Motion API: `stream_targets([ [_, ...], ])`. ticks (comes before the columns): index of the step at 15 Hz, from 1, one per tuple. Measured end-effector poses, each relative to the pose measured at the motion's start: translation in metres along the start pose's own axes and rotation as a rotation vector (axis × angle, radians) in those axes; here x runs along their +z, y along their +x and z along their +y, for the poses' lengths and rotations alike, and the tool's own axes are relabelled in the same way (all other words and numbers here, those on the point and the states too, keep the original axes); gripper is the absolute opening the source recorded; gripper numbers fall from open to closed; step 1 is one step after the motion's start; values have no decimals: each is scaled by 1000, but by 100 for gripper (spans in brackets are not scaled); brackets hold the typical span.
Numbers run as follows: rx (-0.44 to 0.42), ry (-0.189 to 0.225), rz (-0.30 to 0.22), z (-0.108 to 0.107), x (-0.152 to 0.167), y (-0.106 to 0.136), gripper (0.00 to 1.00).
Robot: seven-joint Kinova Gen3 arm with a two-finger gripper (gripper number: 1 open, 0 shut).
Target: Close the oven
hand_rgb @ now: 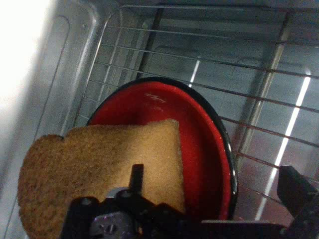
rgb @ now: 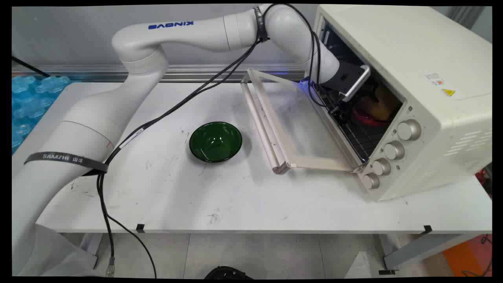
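While the gripper reaches inside the oven, whether its fingers grip I cannot tell; the toast lies on the red plate, rack beyond.

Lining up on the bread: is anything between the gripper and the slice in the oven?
Nothing visible. The gripper is inside the oven, beyond its lowered door, right by the bread slice on the red plate; the rack lies under the plate.
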Motion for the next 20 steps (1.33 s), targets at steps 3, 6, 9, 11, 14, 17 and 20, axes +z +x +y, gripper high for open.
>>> stream_targets([
  [3, -19, 3, -3, 3, -12, 1, 100],
  [6, -76, 5, -9, 8, -34, 5, 100],
  [9, -162, 11, -19, 11, -58, 8, 100],
  [11, -236, 15, -30, 14, -77, 11, 100],
  [14, -317, 20, -48, 17, -98, 13, 100],
  [17, -431, 28, -83, 21, -130, 15, 100],
  [20, -568, 46, -122, 26, -164, 19, 100],
])
